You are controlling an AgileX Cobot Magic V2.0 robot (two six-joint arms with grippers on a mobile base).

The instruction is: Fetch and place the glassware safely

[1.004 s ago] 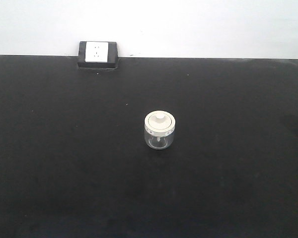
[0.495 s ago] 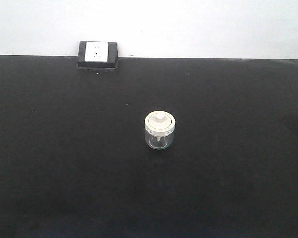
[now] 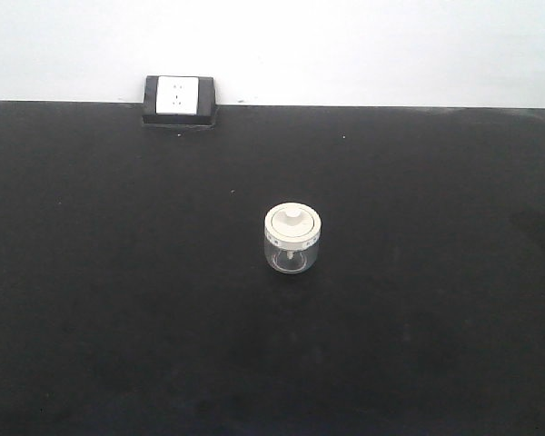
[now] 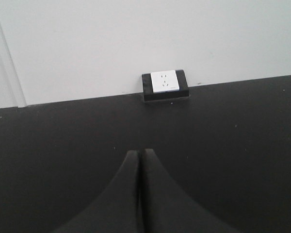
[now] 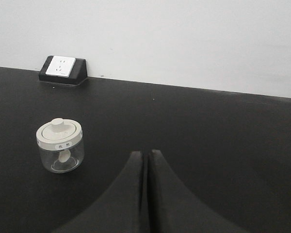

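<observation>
The glassware (image 3: pixel 292 239) is a small squat clear jar with a cream-white knobbed lid, standing upright near the middle of the black table (image 3: pixel 118 272). In the right wrist view the glassware (image 5: pixel 60 145) sits to the left of my right gripper (image 5: pixel 145 154), well apart from it. That gripper is shut with nothing between its dark fingers. My left gripper (image 4: pixel 139 152) is shut as well, over bare black tabletop, and the jar does not show in its view. Neither gripper appears in the front view.
A white wall socket in a black block (image 3: pixel 179 100) stands at the table's back edge against the pale wall; the socket (image 4: pixel 165 85) is ahead of the left gripper and the socket (image 5: pixel 63 70) lies far left of the right one.
</observation>
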